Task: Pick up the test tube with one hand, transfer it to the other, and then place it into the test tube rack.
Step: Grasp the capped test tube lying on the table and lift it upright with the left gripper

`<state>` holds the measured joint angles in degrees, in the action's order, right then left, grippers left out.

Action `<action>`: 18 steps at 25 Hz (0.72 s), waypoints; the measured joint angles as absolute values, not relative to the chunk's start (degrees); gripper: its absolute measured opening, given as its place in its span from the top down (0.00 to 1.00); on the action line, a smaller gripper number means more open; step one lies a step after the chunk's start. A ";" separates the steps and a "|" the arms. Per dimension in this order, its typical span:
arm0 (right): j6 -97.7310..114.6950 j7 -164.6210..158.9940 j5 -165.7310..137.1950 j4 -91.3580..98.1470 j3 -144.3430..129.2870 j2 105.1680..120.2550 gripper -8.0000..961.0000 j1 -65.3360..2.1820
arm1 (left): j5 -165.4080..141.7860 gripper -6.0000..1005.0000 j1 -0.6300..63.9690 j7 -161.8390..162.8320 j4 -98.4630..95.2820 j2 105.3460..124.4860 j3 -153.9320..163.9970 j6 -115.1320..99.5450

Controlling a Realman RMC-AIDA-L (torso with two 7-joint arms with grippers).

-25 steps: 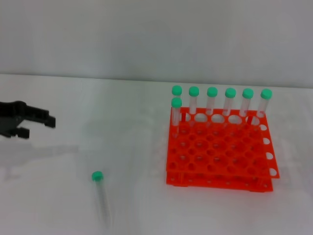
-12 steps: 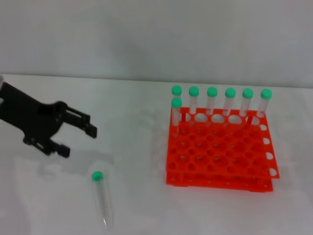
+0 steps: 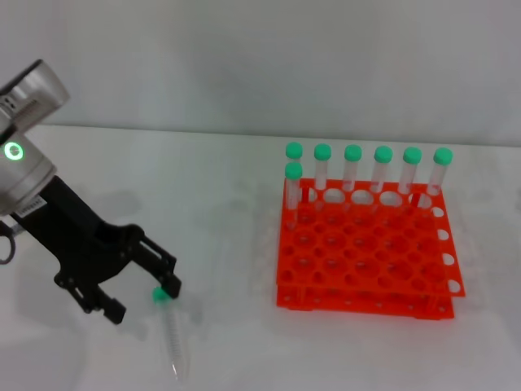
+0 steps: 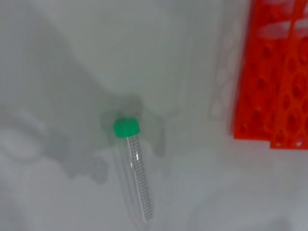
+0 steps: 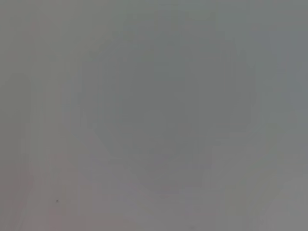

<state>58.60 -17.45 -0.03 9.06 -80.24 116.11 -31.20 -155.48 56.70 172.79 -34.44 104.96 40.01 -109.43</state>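
The tube is seen lying flat on the white bench, nearest the camera, its pointed tip toward the viewer and its green cap at the far end. The same tube is shown by the left wrist view, alone on the bench, with the rack off to one side and well apart from it.

The left gripper is held well above the cap end of the tube. Its jaws are spread, with one black finger on the rack side and the other finger on the opposite side, away from the rack. Nothing is pinched between them; neither finger touches the cap. The gripper is carried on a silver arm bearing a glowing green ring.

Farther off, on the rack side of the jaws, the orange rack is set on the bench. Six capped tubes are stood upright in its far row, and a seventh tube is stood one row nearer, at the end closest to the gripper.

The right gripper is not seen; only a plain grey blur is given by its wrist view.
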 joint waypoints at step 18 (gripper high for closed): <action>58.78 -17.87 -0.08 8.97 -80.77 116.19 0.11 -30.79 | -162.17 0.16 58.68 172.73 -29.74 109.05 47.33 -103.58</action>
<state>58.78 -17.87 -0.08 8.97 -80.77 116.19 -30.79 -162.17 58.68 172.73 -29.74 109.05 47.33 -103.58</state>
